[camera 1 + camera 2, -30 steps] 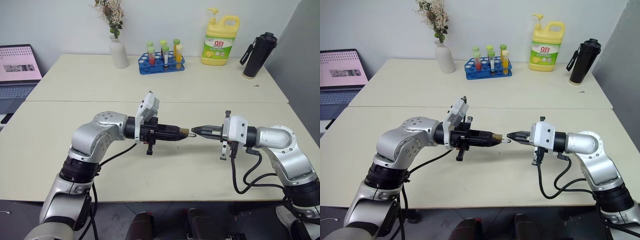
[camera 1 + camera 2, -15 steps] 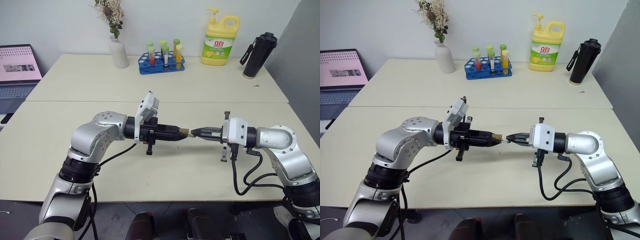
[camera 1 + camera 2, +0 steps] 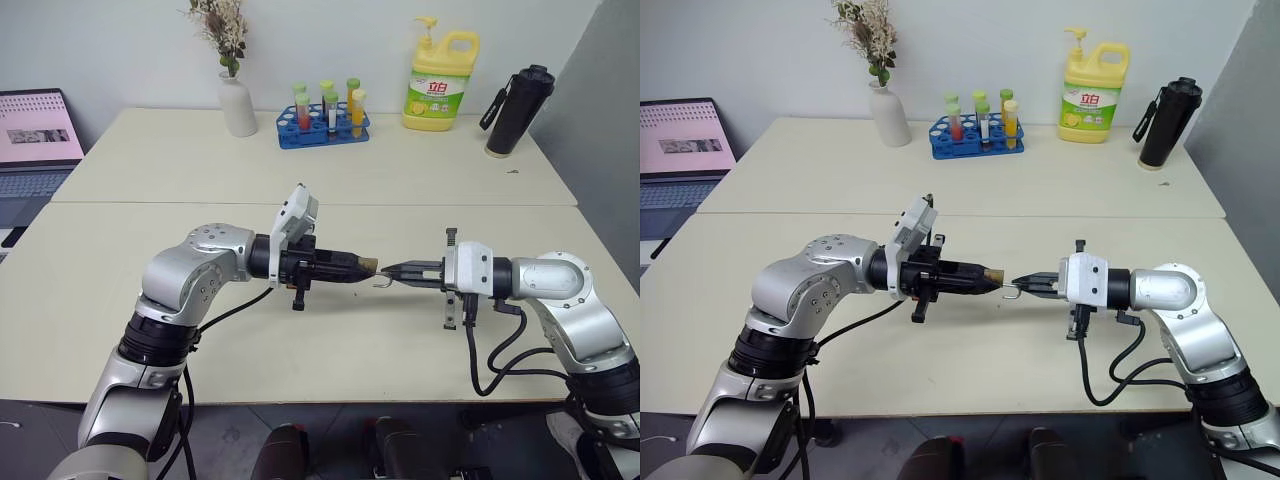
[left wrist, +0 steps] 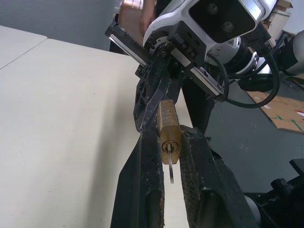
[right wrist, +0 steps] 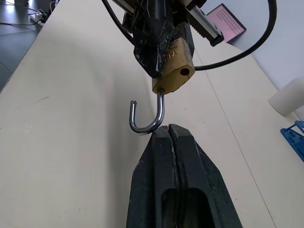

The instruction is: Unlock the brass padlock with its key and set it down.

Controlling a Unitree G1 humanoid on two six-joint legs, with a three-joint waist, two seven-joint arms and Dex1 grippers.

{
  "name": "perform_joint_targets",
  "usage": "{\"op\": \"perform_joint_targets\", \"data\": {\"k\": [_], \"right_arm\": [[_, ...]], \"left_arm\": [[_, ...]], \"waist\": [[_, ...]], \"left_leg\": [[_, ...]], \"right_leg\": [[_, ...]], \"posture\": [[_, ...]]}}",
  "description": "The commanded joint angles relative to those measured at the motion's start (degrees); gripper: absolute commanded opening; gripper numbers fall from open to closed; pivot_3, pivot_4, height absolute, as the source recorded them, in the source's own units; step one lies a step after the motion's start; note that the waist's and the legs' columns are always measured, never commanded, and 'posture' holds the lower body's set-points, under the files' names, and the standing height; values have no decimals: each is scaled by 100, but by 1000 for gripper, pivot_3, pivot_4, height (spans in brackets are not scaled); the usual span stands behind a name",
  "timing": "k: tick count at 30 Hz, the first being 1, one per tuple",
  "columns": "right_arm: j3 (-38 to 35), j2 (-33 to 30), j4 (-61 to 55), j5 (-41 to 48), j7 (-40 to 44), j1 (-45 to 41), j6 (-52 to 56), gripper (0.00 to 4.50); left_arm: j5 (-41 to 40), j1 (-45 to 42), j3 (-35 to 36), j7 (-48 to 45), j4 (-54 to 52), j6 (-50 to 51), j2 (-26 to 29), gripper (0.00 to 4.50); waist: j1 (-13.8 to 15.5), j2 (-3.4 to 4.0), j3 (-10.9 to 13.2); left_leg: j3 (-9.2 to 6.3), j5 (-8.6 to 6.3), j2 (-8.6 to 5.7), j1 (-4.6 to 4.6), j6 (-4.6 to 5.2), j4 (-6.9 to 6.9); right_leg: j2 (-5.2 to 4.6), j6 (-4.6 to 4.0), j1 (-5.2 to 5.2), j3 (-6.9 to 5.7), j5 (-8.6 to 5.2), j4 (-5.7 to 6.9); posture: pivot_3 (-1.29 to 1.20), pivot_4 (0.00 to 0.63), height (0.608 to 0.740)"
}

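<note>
Brass padlock (image 5: 173,65) sits clamped betw. the left gripper's (image 4: 170,156) two black fingers, held above the cream table (image 3: 330,330) near its middle, key (image 4: 170,166) in the keyhole at the body's back end. Silvery shackle (image 5: 148,116) is swung open, free hooked end out to one side, pointing toward the right gripper (image 5: 169,130). Right gripper's fingers are pressed together, empty, tips touching or just off the shackle's bend; can't tell which.

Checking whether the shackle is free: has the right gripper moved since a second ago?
Yes. The right gripper has moved slightly down, staying close to the brass padlock, which the left gripper holds.
</note>
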Motion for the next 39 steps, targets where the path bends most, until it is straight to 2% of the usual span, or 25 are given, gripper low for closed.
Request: {"op": "perform_joint_targets", "data": {"k": [1, 4, 7, 12, 17, 28, 37, 39], "right_arm": [[-124, -139, -75, -63, -25, 108, 23, 0], [-289, -416, -85, -67, 28, 405, 152, 0], [-567, -627, -369, 149, -62, 859, 406, 566], [-725, -615, -957, 381, -261, 1282, 800, 2282], [-462, -475, -1442, 461, -480, 1443, 1258, 4085], [-175, -361, -1450, 162, -617, 1483, 1321, 4106], [-244, -425, -1409, 48, -613, 1665, 1263, 4106], [-237, -429, -1408, 24, -608, 1680, 1264, 4106]], "left_arm": [[-69, 9, 49, 19, -207, -48, -12, 154], [-77, 118, 73, 119, -225, 33, -7, 154], [-110, 374, 94, 373, -199, 256, -47, 154], [-73, 835, -1, 780, -174, 451, -260, 154], [225, 1129, -288, 1117, 137, 383, -548, 154], [711, 953, -499, 1335, 854, 191, -876, 154], [864, 810, -506, 1253, 1135, 162, -996, 154], [953, 766, -563, 1225, 1198, 116, -983, 898]], "waist": [[0, 0, 0], [1, 0, 0], [2, 0, 0], [-16, 0, 0], [0, -1, -1], [4, -1, -1], [3, -1, -1], [2, -1, -1]], "left_leg": [[0, 0, 0, 0, 0, 0], [1, 0, -1, 0, 0, 0], [0, 0, -1, 0, 0, 0], [-1, 0, 4, 2, 0, -1], [-5, 0, 2, 5, 0, 0], [-3, 0, -2, 2, 0, 2], [-1, 0, -3, 2, 0, 1], [-2, 0, -2, 3, 0, 1]], "right_leg": [[0, 0, 0, 0, 0, 0], [-1, 0, 0, 1, 0, 0], [-2, 1, 0, 2, 0, -1], [-1, 1, 0, 4, -1, 2], [0, 2, 3, 1, -1, 2], [0, 3, 3, 1, -1, 0], [0, 3, 3, 0, -1, 0], [0, 3, 3, 0, -1, 0]], "posture": [[0, 150, 740], [0, 150, 740], [0, 150, 740], [0, 150, 740], [0, 150, 740], [0, 150, 740], [0, 150, 740], [0, 150, 740]]}}
